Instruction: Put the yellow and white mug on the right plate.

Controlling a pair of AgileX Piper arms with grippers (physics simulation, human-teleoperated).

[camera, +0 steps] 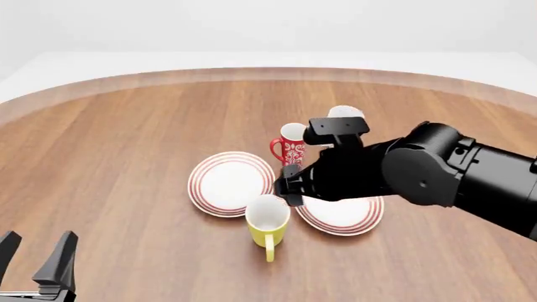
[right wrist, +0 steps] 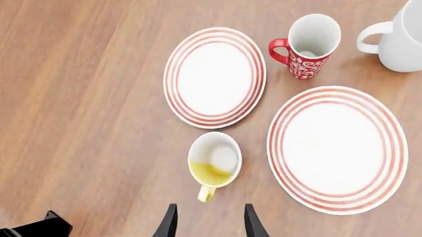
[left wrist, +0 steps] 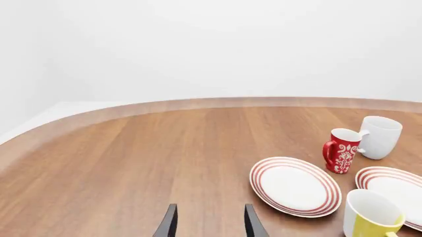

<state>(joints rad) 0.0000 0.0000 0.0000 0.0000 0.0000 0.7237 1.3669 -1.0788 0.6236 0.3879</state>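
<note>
Yellow and white mug [camera: 268,221] stands upright (handle nearside) beside the right plate [camera: 343,214].

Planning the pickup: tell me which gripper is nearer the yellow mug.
Right. The right gripper hovers open high above the table, still well short of the yellow mug; the left gripper sits open far off near the table's near-left edge.

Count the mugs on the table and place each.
3. The yellow and white mug stands nearest, between the plates' near edges; the red patterned mug behind the plates; the white mug beyond it, partly hidden by the right arm.
</note>
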